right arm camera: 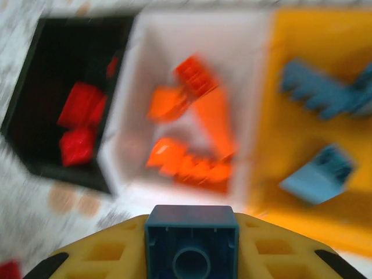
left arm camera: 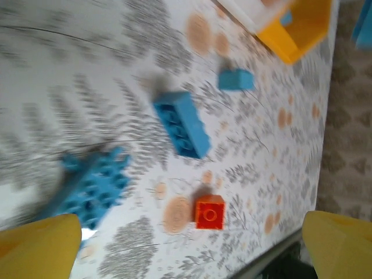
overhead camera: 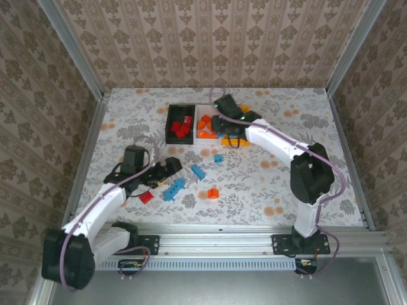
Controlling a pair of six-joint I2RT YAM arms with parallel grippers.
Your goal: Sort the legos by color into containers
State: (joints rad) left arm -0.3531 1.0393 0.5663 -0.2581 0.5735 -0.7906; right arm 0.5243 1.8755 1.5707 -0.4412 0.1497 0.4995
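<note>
- The blue brick is pinched tight between the right fingers. It hangs in the air above the bins, close to the middle of the far edge of the table.
- I think this brick belongs in the orange-yellow bin, because the other blue bricks already lie there.
- From the right wrist view, the brick seems to line up more with the white bin, where the orange bricks are. So it should go a bit more to the right side before the fingers let go.
- The wall between the white bin and the orange-yellow bin is thin. It is best to drop the brick over the middle of the orange-yellow bin, not over the wall.
- Go low before letting go, so the brick does not bounce out.
- The black bin holds the red bricks. It stands on the other side of the white bin, so it is not in the way.
- The left fingers are spread wide with nothing in them. They hang over the loose bricks, nearer the near edge of the table and left of the middle.
- Under them lie a long blue brick, a small blue brick, a bigger blue piece and an orange square brick. A red brick lies closer to the near edge.
- The two arms are well apart, so they should not bump.
</note>
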